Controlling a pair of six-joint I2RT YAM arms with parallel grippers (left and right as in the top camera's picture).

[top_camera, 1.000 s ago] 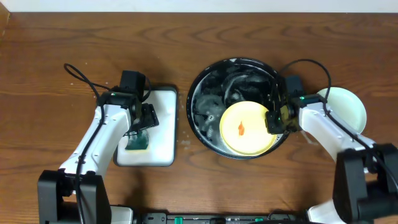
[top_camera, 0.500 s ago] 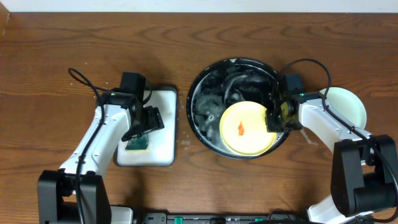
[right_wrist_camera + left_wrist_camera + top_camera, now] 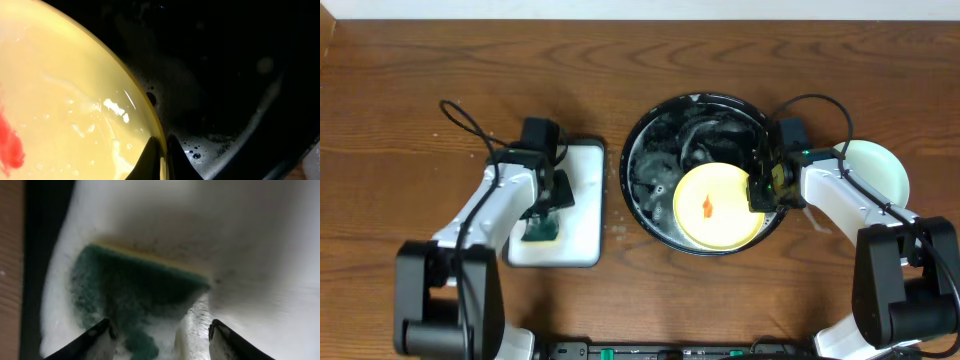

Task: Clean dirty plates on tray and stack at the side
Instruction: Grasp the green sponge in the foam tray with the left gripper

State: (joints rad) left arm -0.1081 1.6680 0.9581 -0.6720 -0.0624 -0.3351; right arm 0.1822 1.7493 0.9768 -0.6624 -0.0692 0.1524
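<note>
A pale yellow plate point(image 3: 716, 206) with a small red smear lies in the black round tray point(image 3: 650, 140), which holds foamy water. My right gripper point(image 3: 761, 190) is shut on the plate's right rim; in the right wrist view the two fingers point(image 3: 163, 159) pinch the yellow rim point(image 3: 75, 100). A pale mint-green plate point(image 3: 880, 170) lies on the tabletop at the right, under my right arm. My left gripper point(image 3: 546, 205) is open above a green sponge point(image 3: 542, 232); in the left wrist view the fingers point(image 3: 160, 342) straddle the soapy sponge point(image 3: 130, 287). No third plate shows.
The sponge lies in a white rectangular black-rimmed tray point(image 3: 582, 200) left of the black tray. Dark-brown wood tabletop point(image 3: 400, 120) surrounds both. A cable loops from each arm.
My left arm has shifted slightly, its elbow swinging toward the back right, with the gripper still over the sponge. My right gripper and the yellow plate have not moved.
</note>
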